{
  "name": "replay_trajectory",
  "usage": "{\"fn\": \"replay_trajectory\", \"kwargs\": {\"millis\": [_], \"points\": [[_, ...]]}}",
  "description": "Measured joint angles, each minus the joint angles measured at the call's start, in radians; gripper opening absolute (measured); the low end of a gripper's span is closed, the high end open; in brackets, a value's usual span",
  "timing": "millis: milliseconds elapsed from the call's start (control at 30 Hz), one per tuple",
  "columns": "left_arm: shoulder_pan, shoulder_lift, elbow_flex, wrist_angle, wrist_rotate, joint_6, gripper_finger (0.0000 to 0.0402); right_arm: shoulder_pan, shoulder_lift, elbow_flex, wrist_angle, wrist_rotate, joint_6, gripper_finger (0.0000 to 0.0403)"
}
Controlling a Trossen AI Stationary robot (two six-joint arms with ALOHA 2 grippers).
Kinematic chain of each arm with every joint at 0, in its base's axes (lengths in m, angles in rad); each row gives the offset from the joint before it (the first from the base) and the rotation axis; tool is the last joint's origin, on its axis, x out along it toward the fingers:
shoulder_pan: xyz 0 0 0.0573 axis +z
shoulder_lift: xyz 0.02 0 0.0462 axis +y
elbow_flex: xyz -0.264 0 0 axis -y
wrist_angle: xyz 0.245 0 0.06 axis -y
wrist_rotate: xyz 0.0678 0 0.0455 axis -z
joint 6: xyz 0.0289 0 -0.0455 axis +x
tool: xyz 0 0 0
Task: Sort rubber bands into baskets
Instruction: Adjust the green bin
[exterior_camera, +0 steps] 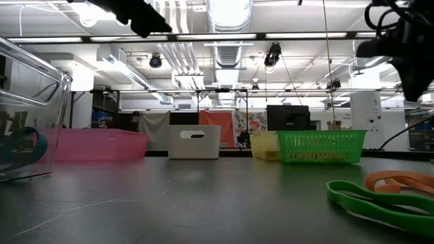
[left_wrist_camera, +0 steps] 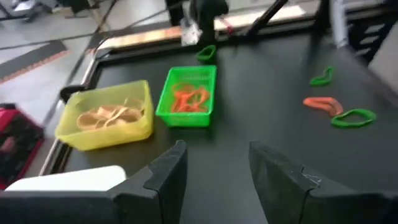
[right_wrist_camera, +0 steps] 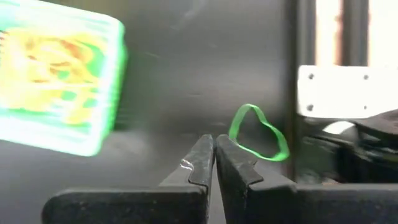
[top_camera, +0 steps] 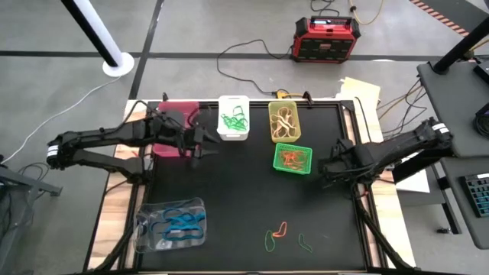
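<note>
Three thin loose rubber bands lie on the near part of my black table: an orange loop (top_camera: 280,231) touching a green loop (top_camera: 269,244), and another green one (top_camera: 306,244) just beside them. A fourth green band (right_wrist_camera: 258,133) lies near the table's right edge, just ahead of my right pincer (right_wrist_camera: 214,158), whose fingers are pressed shut on nothing. The small bright green mesh basket (top_camera: 293,159) holding orange bands sits just left of that pincer; the translucent yellow basket (top_camera: 283,121), white bin (top_camera: 233,117), magenta-pink bin (top_camera: 177,114) and clear bin (top_camera: 172,224) of blue bands stand farther off. My left pincer (top_camera: 202,145) hovers open and empty between the pink and white bins.

I judge this a gap between picks: next, my right pincer must open, drop over the green band, close, and carry it to the white bin.
</note>
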Motion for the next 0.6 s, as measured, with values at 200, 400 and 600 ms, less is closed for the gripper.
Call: {"fn": "replay_trajectory", "kwargs": {"millis": [200, 400, 600], "points": [[-0.057, 0.010, -0.004, 0.005, -0.107, 0.025, 0.0133, -0.042, 0.033, -0.008, 0.125, 0.044, -0.064, 0.0013], [-0.069, -0.029, -0.004, 0.015, -0.113, 0.028, 0.0113, -0.150, 0.157, -0.009, 0.152, 0.049, -0.148, 0.0013], [-0.069, -0.092, -0.004, 0.011, -0.115, 0.027, 0.0107, -0.336, 0.256, -0.009, 0.191, 0.050, -0.337, 0.0013]]}}
